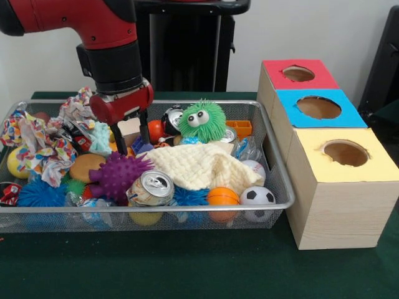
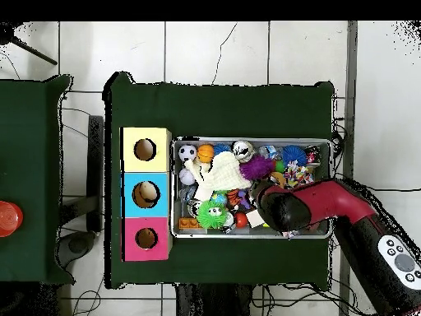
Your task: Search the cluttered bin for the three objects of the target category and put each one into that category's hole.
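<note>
1. Reaching down into the wire mesh bin (image 1: 274, 163), the red and black arm (image 1: 103, 37) sets its pincer (image 1: 132, 134) among the clutter, with two dark fingers (image 1: 118, 138) standing apart and nothing clamped between them.
2. The fingers straddle a pale wooden block (image 1: 129, 129), just beside an orange-red ball (image 1: 155, 131).
3. Near the pincer, toward the bin's front rim, lie a purple spiky ball (image 1: 117, 174) and a dented silver drink can (image 1: 151, 187).
4. A cream knitted cloth (image 1: 202, 167) spreads across the bin's middle, and a green fuzzy toy with googly eyes (image 1: 202, 120) stands behind it.
5. At the bin's front rim rest an orange ball (image 1: 222, 197) and a small soccer ball (image 1: 257, 196); a blue spiky ball (image 1: 38, 193) sits at the opposite end under a patterned rag (image 1: 43, 149).
6. Beside the bin on the green surface (image 1: 187, 268) stands a wooden box (image 1: 336, 212) with three holes, topped red (image 1: 298, 73), blue (image 1: 318, 107) and yellow (image 1: 345, 152).
7. From overhead, something pale shows inside the blue hole (image 2: 146, 194); what it is cannot be told.
</note>
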{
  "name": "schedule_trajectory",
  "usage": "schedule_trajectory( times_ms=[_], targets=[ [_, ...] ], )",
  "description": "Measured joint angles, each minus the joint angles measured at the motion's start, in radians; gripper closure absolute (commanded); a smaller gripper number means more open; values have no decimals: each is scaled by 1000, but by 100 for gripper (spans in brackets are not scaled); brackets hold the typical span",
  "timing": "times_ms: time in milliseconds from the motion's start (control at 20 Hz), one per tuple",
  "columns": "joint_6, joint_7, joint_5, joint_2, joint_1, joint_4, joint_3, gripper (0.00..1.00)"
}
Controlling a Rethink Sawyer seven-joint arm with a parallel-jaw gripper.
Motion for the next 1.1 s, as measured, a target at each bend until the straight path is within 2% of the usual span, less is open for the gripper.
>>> schedule_trajectory(
  times_ms=[850, 1100],
  targets=[
    [-7, 0, 1, 47, 0, -2, -37, 0],
    [-48, 0, 1, 43, 0, 15, -49, 0]
  ],
)
